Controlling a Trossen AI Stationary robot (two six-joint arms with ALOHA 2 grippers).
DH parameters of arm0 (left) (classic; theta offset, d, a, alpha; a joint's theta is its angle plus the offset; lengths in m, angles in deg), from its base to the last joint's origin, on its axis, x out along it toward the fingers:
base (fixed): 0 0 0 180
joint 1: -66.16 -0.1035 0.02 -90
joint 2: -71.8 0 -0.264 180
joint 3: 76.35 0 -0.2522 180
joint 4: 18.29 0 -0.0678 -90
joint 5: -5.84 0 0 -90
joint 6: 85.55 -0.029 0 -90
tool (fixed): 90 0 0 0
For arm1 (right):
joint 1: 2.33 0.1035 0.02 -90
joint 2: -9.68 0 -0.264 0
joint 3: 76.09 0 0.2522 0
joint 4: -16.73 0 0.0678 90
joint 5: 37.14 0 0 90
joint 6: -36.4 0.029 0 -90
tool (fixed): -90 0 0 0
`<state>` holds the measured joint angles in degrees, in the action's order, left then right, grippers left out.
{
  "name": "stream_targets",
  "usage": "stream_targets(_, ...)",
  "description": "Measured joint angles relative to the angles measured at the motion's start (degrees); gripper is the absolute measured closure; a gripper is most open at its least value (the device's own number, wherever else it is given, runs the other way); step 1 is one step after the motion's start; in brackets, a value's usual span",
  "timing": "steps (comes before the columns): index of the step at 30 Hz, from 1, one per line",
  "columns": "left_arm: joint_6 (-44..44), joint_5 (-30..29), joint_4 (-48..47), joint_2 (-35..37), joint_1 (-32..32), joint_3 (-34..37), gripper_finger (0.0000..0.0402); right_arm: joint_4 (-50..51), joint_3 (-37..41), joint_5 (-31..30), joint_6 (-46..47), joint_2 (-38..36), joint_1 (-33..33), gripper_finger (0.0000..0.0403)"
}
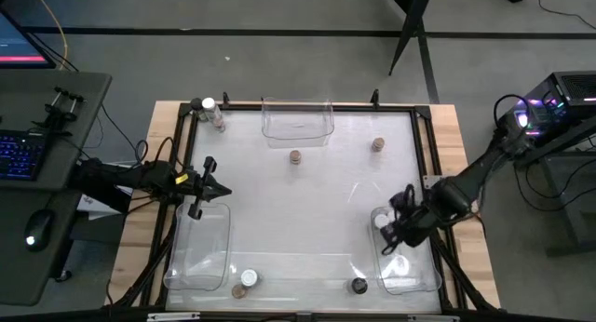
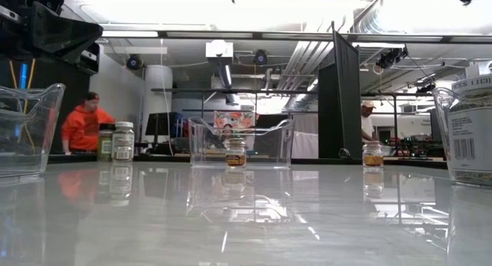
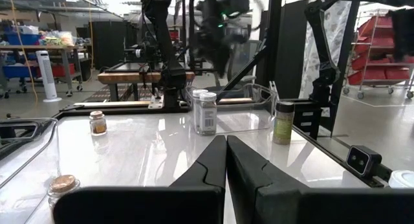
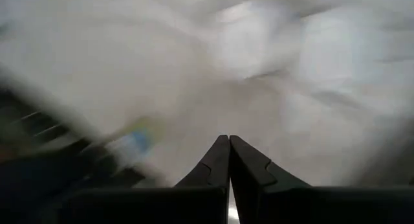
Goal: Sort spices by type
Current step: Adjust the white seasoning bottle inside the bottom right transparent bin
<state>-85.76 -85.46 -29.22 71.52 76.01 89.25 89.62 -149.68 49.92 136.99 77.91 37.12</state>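
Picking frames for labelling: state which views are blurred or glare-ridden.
Right wrist view: smeared by motion beyond the shut right gripper. Low view: glossy white table mirrors the ceiling lights. High view: streaky glare mid-table. Left wrist view: sharp, clear glass white-lidded jar readable.

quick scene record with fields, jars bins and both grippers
left gripper: shut, empty, over the left bin
right gripper: shut, empty, over the right bin
far bin: no jars seen inside
loose tan-lid jars: one before the far bin, one to its right
corner jars: far left
near edge: white-lid jar, tan-lid jar, black-lid jar
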Motion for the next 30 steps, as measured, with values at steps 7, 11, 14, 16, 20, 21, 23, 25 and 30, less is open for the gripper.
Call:
stream_targets(7, 0.0, 0.0, 0.0, 0.0, 0.0, 0.0, 0.0401, -7.1, 3.4, -0.3, 5.8, 7.3, -0.5, 0.0402)
stream_targets(11, 0.0, 0.0, 0.0, 0.0, 0.0, 0.0, 0.0401, -7.8, 3.4, -1.1, 5.9, 11.2, -1.4, 0.0403)
stream_targets(14, 0.0, 0.0, 0.0, 0.0, 0.0, 0.0, 0.0401, -7.3, 3.4, -1.4, 6.0, 13.0, -2.0, 0.0403)
stream_targets(16, 0.0, 0.0, 0.0, 0.0, 0.0, 0.0, 0.0401, -6.3, 3.4, -2.2, 6.3, 13.6, -2.4, 0.0403)
stream_targets(20, 0.0, 0.0, 0.0, 0.0, 0.0, 0.0, 0.0401, -4.5, 3.4, -4.0, 7.0, 13.9, -3.5, 0.0403)
stream_targets(21, 0.0, 0.0, 0.0, 0.0, 0.0, 0.0, 0.0401, -4.1, 3.4, -4.1, 6.8, 13.9, -3.8, 0.0403)
stream_targets(23, 0.0, 0.0, 0.0, 0.0, 0.0, 0.0, 0.0401, -3.2, 3.4, -4.5, 5.9, 13.9, -4.2, 0.0403)
stream_targets(25, 0.0, 0.0, 0.0, 0.0, 0.0, 0.0, 0.0401, -2.2, 3.4, -5.2, 5.8, 13.9, -4.6, 0.0403)
stream_targets(30, 0.0, 0.0, 0.0, 0.0, 0.0, 0.0, 0.0401, -2.4, 3.4, -5.5, 3.2, 13.9, -5.8, 0.0403)
